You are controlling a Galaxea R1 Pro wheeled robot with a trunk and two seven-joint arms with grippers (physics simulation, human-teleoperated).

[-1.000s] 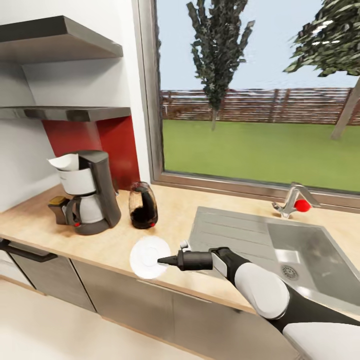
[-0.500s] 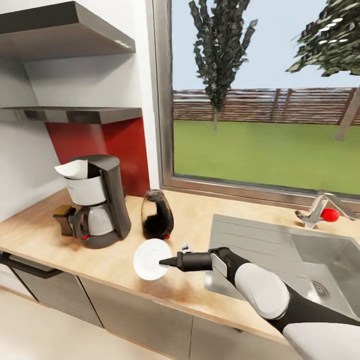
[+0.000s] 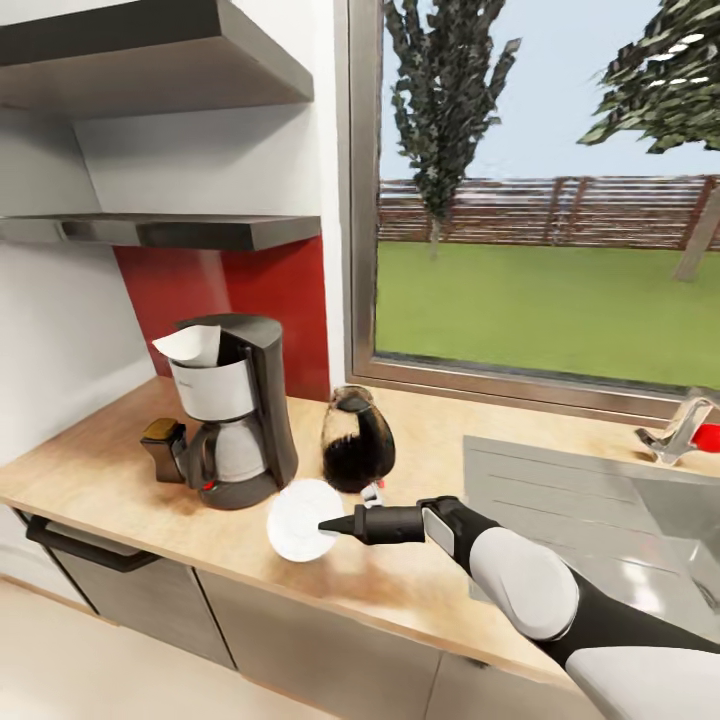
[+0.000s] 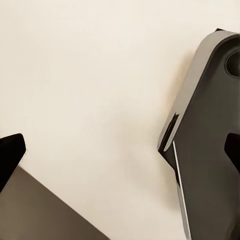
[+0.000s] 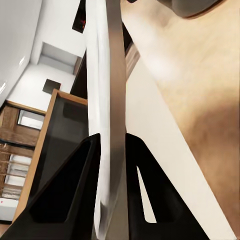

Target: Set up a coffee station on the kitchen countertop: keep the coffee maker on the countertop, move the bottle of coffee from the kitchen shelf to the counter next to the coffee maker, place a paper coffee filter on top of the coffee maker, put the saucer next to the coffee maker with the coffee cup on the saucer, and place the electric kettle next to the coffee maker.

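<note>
The right gripper (image 3: pixel 330 523), a dark tapered pair of fingers at the end of the white-and-black right arm, is clamped on the round white ceramic saucer (image 3: pixel 302 519). In the right wrist view the two black fingers (image 5: pixel 75 190) press against either face of the saucer's thin rim (image 5: pixel 106 125), with only the plate's thickness between them, so the jaws stand nearly together. The saucer is held on edge, its flat face turned toward the head camera, above the front part of the light wooden countertop (image 3: pixel 110 480).

Just beyond the saucer stands the black-and-white drip coffee maker (image 3: pixel 232 410) with an opaque carafe, and a white paper coffee filter (image 3: pixel 190 345) sits in its top. Beside it, toward the window, is the dark rounded electric kettle (image 3: pixel 357 450), close to the coffee maker but apart from it. Whether the saucer touches the counter cannot be told.

In the left wrist view, the left gripper (image 4: pixel 120 155) shows black fingertips (image 4: pixel 11 152) at opposite edges of the frame, spread wide with nothing between them, over a pale floor and a grey part of the robot's base.
</note>
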